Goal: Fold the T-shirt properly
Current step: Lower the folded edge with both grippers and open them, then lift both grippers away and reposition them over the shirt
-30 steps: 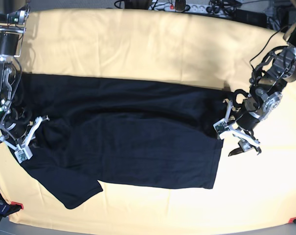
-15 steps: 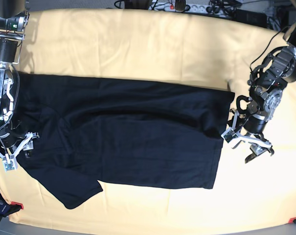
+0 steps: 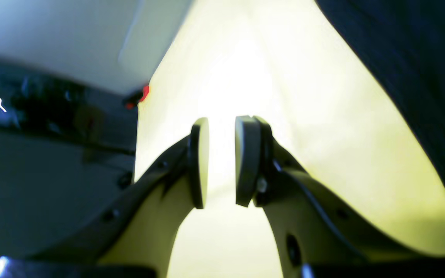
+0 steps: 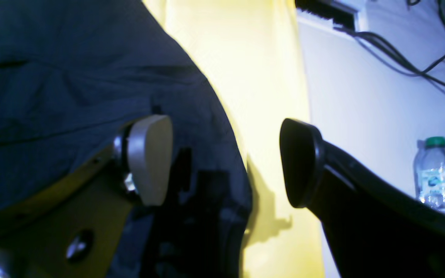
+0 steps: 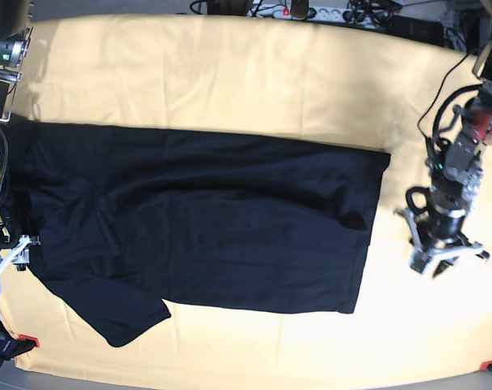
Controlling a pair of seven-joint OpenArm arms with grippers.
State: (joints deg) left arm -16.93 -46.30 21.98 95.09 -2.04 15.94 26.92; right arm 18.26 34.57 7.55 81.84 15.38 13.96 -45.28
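So the pale yellow cloth (image 5: 229,73) covers basically the whole table, and the black T-shirt (image 5: 205,227) is lying flat across the middle of it, partly folded lengthwise, with one sleeve (image 5: 119,317) sticking out toward the near-left corner.

What just changed: a second ago both arms were right on the shirt's two ends. Now both have backed off. The left gripper (image 5: 442,258) has pulled clear to the right of the hem and sits over bare yellow cloth, well apart from the fabric. Its pads (image 3: 247,160) have narrowed to a small gap with nothing between them, so it isn't holding anything. The right gripper (image 4: 222,162) has slid out to the far left edge, jaws spread wide and released, straddling the shirt's edge without pinching it.

My read: that fold got laid down and let go, and the arms are resetting for the next one. The shirt isn't properly folded yet, with that sleeve loose and the body long, so I'd guess several folds remain.

Containers: only one I can spot is a plastic water bottle (image 4: 437,175) with a green cap, standing off beyond the table in the right wrist view. Can't tell how full it is.
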